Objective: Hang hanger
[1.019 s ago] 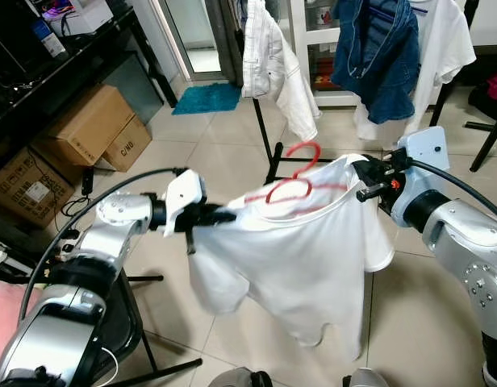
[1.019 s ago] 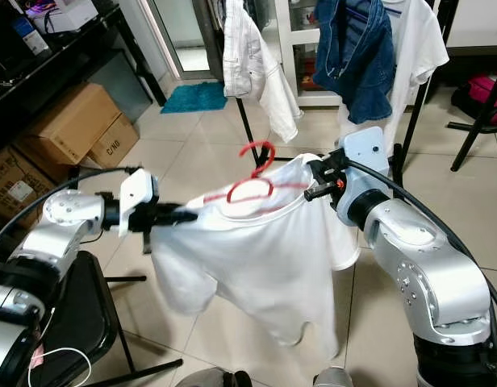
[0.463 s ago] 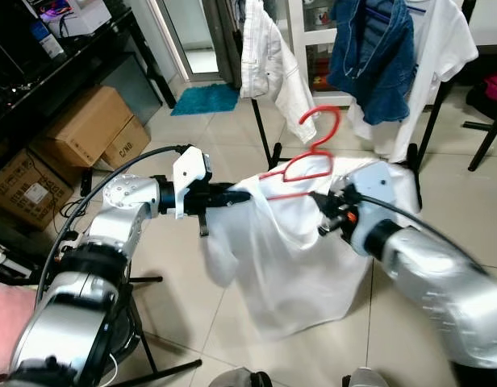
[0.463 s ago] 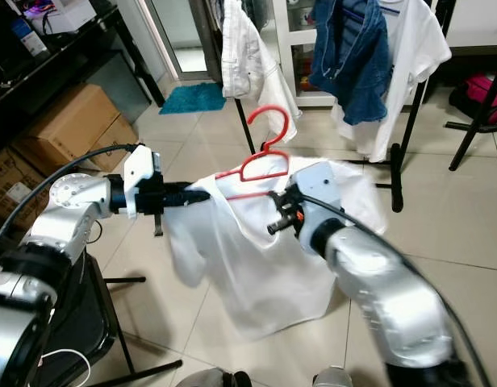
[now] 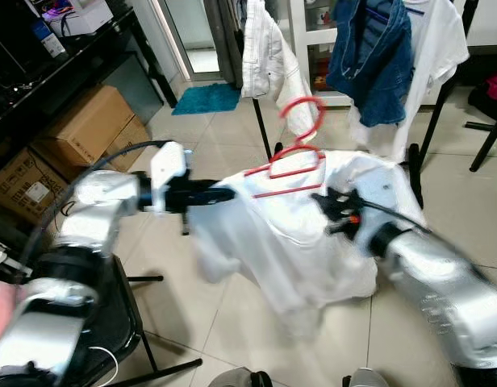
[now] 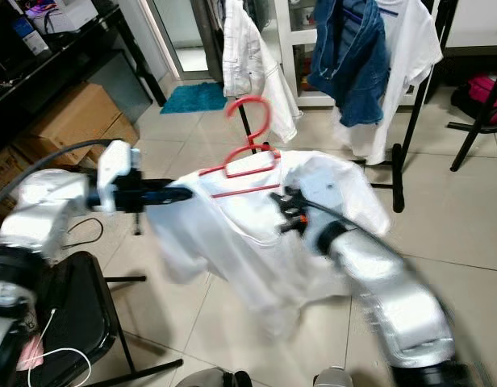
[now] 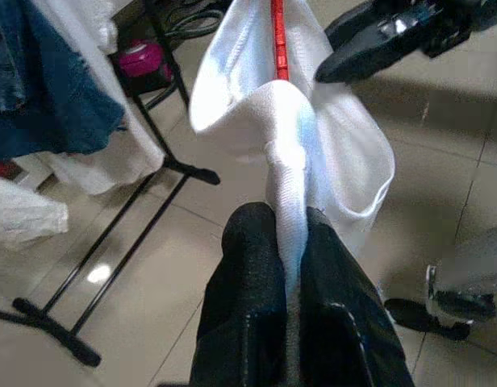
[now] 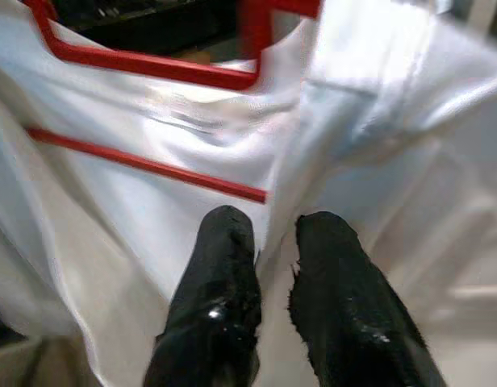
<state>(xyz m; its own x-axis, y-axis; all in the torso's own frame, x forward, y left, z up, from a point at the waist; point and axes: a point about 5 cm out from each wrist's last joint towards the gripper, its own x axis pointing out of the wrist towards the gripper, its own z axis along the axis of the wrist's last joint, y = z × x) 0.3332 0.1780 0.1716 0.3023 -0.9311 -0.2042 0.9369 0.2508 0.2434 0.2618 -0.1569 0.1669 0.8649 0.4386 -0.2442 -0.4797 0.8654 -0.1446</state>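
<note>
**A:** Two grippers, both on the same white shirt (image 5: 305,234). The left gripper (image 7: 290,242) has its jaws clamped tight on a bunched fold of the cloth, no gap at all, fabric squeezed up between the black fingers (image 7: 244,266). In the head view it's out to the robot's left, holding that corner up above the tiled floor (image 5: 208,137).

**B:** And the right one?

**A:** The right gripper (image 8: 269,242) has its jaws nearly together, only a thin slot between them, and a seam of the shirt runs into that slot, so it looks pinched on the cloth. It sits just below the lower bar of the red hanger (image 8: 152,165).

**B:** Where's the hanger then?

**A:** Inside the shirt's neck opening, between the two grippers, hook (image 5: 305,109) sticking up and free in the air. The shirt droops from both grips, hem hanging loose, blurry. Behind it stands a black clothes rack (image 5: 269,141) with a white garment (image 5: 269,60) and a blue denim piece (image 5: 373,56) already draped on it. The hook is near the rack, not on it.
</note>
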